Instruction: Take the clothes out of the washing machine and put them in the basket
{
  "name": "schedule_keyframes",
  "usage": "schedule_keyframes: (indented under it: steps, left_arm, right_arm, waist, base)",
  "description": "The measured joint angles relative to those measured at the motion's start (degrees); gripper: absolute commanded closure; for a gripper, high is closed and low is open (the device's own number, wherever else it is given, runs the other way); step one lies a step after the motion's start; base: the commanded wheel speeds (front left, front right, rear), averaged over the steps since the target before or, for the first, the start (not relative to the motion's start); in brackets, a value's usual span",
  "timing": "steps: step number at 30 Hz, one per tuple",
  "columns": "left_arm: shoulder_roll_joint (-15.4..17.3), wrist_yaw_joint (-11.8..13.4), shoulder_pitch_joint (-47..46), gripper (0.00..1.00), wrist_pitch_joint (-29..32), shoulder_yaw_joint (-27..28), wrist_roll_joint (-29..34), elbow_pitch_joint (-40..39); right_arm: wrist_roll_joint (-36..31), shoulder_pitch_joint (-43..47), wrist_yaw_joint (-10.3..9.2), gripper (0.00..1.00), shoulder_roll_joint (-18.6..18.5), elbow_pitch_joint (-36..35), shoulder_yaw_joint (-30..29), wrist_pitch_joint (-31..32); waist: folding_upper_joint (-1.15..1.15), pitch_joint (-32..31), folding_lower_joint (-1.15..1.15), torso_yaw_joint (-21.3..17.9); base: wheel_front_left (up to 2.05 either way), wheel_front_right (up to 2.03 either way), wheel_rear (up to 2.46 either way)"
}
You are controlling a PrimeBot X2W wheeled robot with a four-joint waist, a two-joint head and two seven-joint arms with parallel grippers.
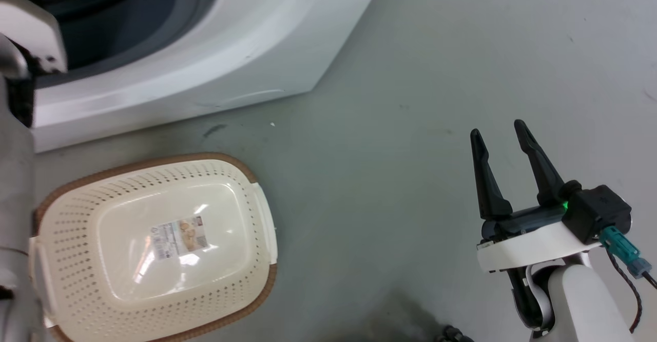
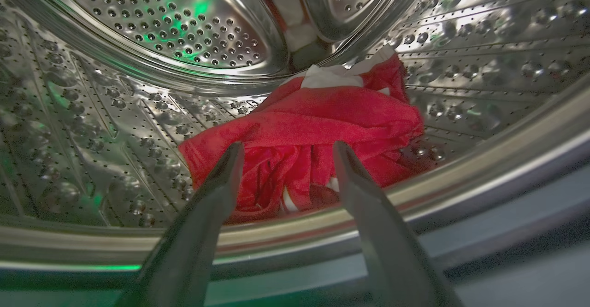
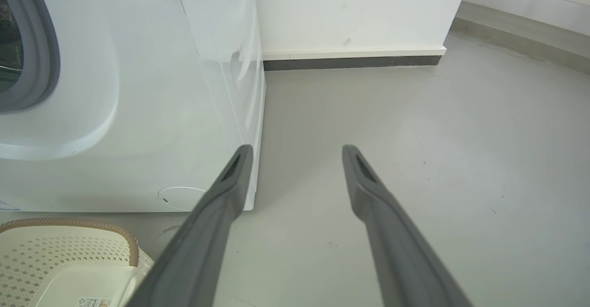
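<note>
The left gripper [image 2: 286,148], fingers apart, faces the red clothes [image 2: 322,118] at centre frame inside the washing machine [image 2: 184,30]; the right gripper [image 1: 497,129], also apart, sits lower right, the basket [image 1: 154,160] lower left

Plain grey floor [image 1: 436,64] with a dark scuff [image 1: 214,129] and a tiny white speck [image 1: 272,124] just right of it. White wall [image 3: 350,7] at the far end, dark baseboard [image 3: 350,62] along its bottom.

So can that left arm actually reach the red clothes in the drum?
Probably yes: the left gripper is open, pointing straight at the red clothes, with nothing between them inside the drum.
</note>
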Motion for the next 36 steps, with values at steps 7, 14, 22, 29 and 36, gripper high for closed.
schedule_keyframes:
  steps: [7,14,22,29,36]
  left_arm:
    - [5.7,-2.4,-11.2,0.0,7.9,-3.6,3.8,0.9]
    - [10.6,-4.7,-21.4,0.0,17.9,-6.9,6.6,1.8]
    - [14.9,-6.4,-28.8,0.0,31.1,-11.0,8.7,2.3]
    - [16.5,-6.7,-30.1,0.12,42.4,-13.2,6.3,1.9]
    - [17.8,-5.5,-27.3,1.0,44.8,-13.2,4.9,-4.2]
  right_arm:
    - [2.7,-1.8,0.0,0.0,0.0,-0.7,2.3,0.0]
    - [4.9,-2.5,0.01,0.0,0.0,-1.8,3.7,0.0]
    - [6.4,-3.3,0.01,0.0,0.0,-1.8,5.1,0.0]
    - [6.6,-3.3,0.01,0.0,0.0,-2.2,5.9,0.0]
    - [6.2,-3.3,0.01,0.0,0.0,-2.1,5.9,0.0]
  waist:
    - [0.0,5.1,0.0,-3.7]
    - [0.0,9.3,-0.01,-6.7]
    - [0.0,13.8,-0.01,-9.4]
    - [0.0,15.2,-0.01,-10.9]
    - [0.0,15.4,-0.01,-11.0]
  base:
    - [0.0,0.0,0.0]
    - [0.0,0.0,0.0]
    - [0.0,0.0,0.0]
    - [0.0,0.0,0.0]
    - [0.0,0.0,0.0]
